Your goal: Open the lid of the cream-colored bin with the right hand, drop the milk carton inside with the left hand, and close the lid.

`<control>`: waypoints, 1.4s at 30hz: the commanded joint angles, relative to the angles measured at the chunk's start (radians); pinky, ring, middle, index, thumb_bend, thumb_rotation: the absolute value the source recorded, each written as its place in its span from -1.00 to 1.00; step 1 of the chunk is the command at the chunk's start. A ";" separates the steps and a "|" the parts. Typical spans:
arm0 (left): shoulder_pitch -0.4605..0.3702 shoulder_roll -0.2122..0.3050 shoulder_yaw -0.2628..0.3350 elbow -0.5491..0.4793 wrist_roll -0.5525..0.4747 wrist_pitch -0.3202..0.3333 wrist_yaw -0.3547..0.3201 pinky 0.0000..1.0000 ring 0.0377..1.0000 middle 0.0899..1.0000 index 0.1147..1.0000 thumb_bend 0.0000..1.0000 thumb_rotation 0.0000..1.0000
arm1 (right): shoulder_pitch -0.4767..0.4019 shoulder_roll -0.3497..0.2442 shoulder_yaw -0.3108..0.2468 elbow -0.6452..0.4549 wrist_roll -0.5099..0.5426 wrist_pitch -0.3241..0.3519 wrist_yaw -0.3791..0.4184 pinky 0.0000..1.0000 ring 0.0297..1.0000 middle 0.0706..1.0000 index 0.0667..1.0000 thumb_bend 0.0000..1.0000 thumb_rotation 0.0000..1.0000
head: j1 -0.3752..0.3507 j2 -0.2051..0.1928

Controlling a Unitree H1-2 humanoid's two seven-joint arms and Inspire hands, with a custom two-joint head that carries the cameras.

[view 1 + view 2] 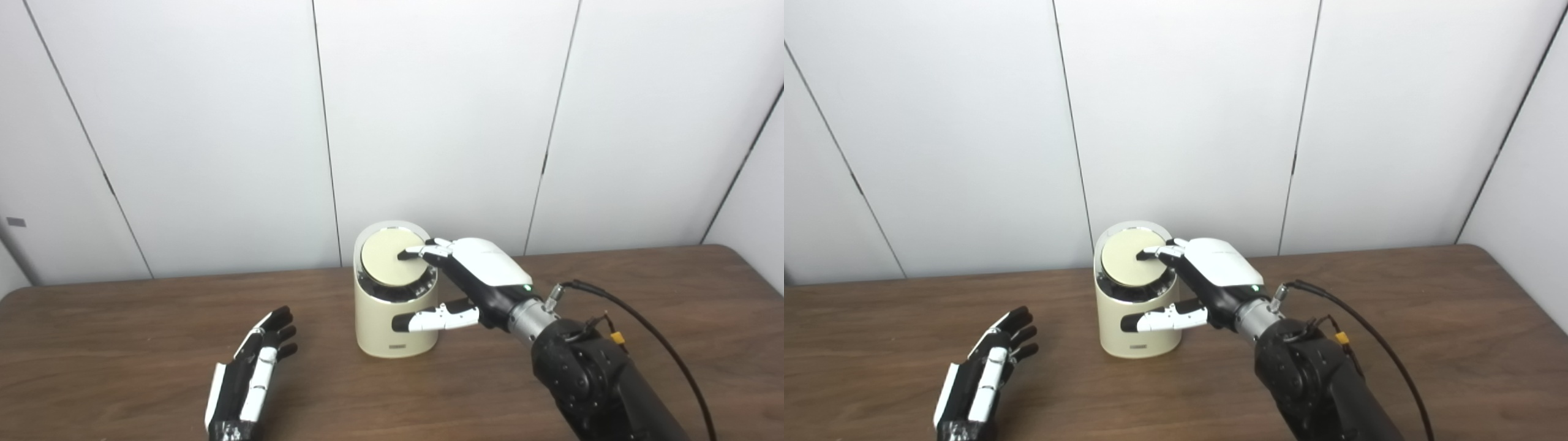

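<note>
A cream-colored bin stands on the brown table near its back edge. Its round lid is tilted, with a dark gap showing under the lid's front edge. My right hand reaches in from the right, its fingertips resting on the lid's right part and its thumb stretched across the bin's front. It holds nothing. My left hand lies open above the table at the front left, palm facing right and empty. No milk carton shows in either view.
The brown table spans the whole scene, with white wall panels right behind it. A black cable loops from my right wrist over the table's right part.
</note>
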 commanded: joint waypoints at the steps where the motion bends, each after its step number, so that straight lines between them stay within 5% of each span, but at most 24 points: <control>1: -0.021 -0.005 0.001 -0.048 0.003 -0.004 0.003 0.59 0.67 0.70 0.70 0.14 0.59 | 0.000 -0.026 0.025 -0.010 -0.042 -0.029 0.016 0.89 0.84 0.68 0.62 0.62 0.63 | -0.001 0.001; 10: -0.020 -0.001 0.001 -0.060 0.003 0.009 -0.001 0.60 0.69 0.71 0.72 0.18 0.61 | -0.001 -0.075 0.142 0.026 -0.334 -0.116 0.057 1.00 0.92 0.74 0.65 0.60 0.59 | -0.007 0.014; 14: -0.023 0.000 -0.001 -0.066 0.006 0.018 -0.001 0.60 0.69 0.71 0.72 0.20 0.61 | -0.003 -0.073 0.154 0.053 -0.409 -0.139 0.075 1.00 0.92 0.74 0.64 0.60 0.55 | -0.006 0.018; 26: -0.014 0.001 -0.001 -0.088 -0.002 0.022 -0.008 0.57 0.68 0.70 0.69 0.22 0.57 | -0.006 -0.030 0.120 0.170 -0.378 -0.127 0.102 1.00 0.90 0.74 0.64 0.65 0.58 | 0.008 0.032; 42: -0.009 0.003 0.003 -0.097 -0.005 0.035 -0.011 0.57 0.67 0.70 0.69 0.20 0.58 | 0.010 -0.023 0.112 0.152 -0.349 -0.119 0.112 1.00 0.88 0.72 0.64 0.64 0.54 | 0.013 0.036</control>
